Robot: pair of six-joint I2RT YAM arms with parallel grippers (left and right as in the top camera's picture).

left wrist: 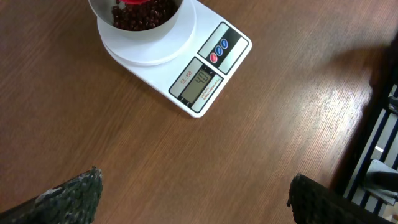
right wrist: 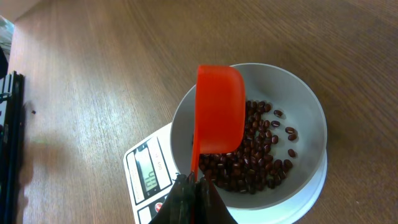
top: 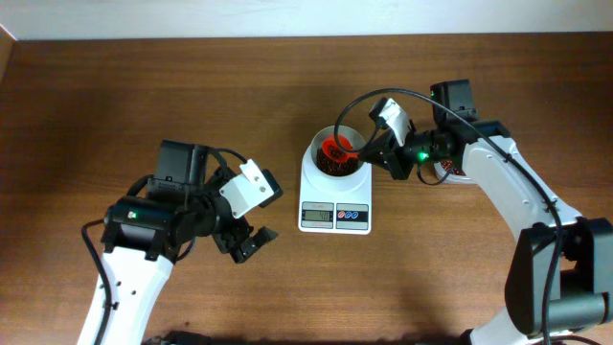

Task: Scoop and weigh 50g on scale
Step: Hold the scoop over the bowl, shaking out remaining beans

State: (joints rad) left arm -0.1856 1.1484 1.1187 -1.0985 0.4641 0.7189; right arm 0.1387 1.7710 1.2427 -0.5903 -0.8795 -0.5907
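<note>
The white scale (top: 334,206) stands mid-table with its round white bowl (top: 319,144) on top. Dark red-brown beans (top: 337,169) lie heaped in the bowl. My right gripper (top: 369,153) is shut on the handle of a red scoop (top: 337,147), which hangs tipped over the bowl. In the right wrist view the scoop (right wrist: 219,112) shows its back, above the beans (right wrist: 258,155), and its inside is hidden. My left gripper (top: 247,240) rests open, left of the scale, holding nothing. Its fingers (left wrist: 74,196) stand wide apart, with the scale (left wrist: 208,71) ahead.
A round container (top: 448,172) with red contents sits mostly hidden behind my right arm. A dark frame (left wrist: 379,143) runs along the right edge of the left wrist view. Bare wooden tabletop (top: 144,96) surrounds the scale.
</note>
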